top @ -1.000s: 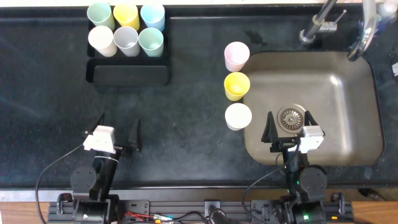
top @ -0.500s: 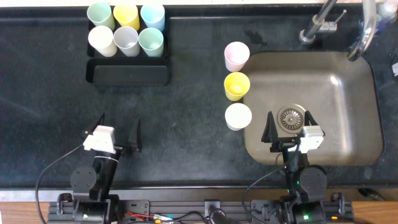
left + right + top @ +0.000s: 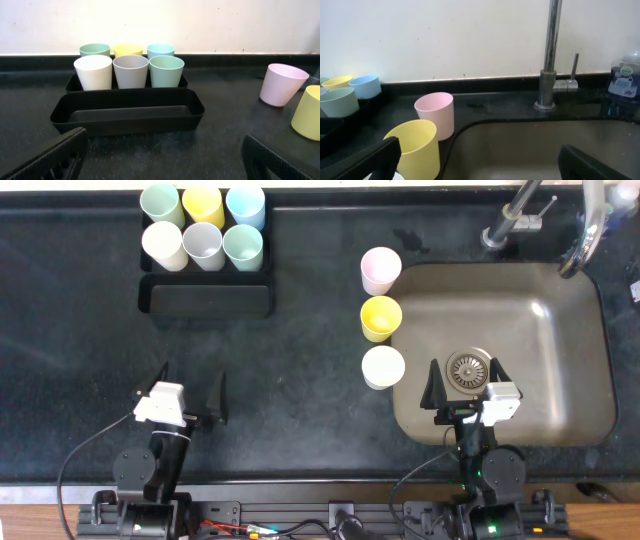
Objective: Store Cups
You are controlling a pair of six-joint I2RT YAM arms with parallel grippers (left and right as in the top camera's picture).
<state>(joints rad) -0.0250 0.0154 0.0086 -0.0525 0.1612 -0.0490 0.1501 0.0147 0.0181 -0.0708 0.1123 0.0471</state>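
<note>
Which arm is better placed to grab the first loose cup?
Right, probably: the right end effector, open, hovers over the sink near the white cup, yellow cup and pink cup; the left end effector is nearer the tray.

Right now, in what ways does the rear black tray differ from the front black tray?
The rear black tray holds six cups; the front black tray holds none. The rear one stands nearer the wall, the front one farther from it. Both are black, oblong and lie on the counter.

No legible text; the label (image 3: 624,82) on the bottle (image 3: 626,60) far ahead of the right jaws was unreadable.
</note>
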